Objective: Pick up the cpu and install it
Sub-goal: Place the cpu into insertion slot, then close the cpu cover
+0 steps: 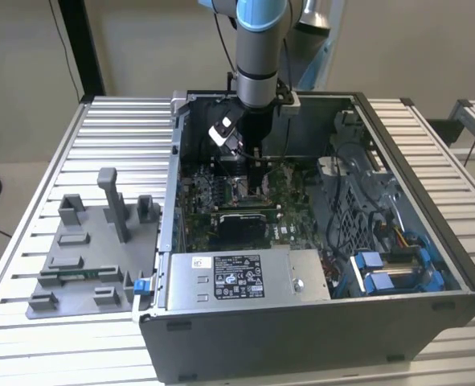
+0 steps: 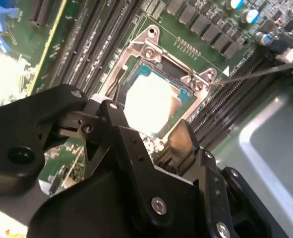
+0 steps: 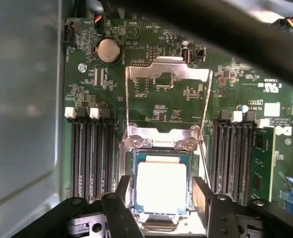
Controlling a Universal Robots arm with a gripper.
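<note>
The cpu (image 3: pixel 161 187) had a pale silver-grey top with a teal-green rim, the motherboard (image 3: pixel 161 101) was dark green crossed by black slots (image 3: pixel 89 158), the socket frame (image 3: pixel 158 143) bright silver, the gripper (image 3: pixel 161 197) matt black, the fixture tray (image 1: pixel 84 257) plain grey, and the table (image 1: pixel 36 153) silver with ribbed stripes.

This looks like a robot lab or workshop, with a robot arm (image 1: pixel 257 56) at the top middle of the exterior view, an open computer case (image 1: pixel 301 330) on a ribbed metal table (image 1: pixel 116 129), and a grey tray (image 1: pixel 100 245) at the lower left.
</note>
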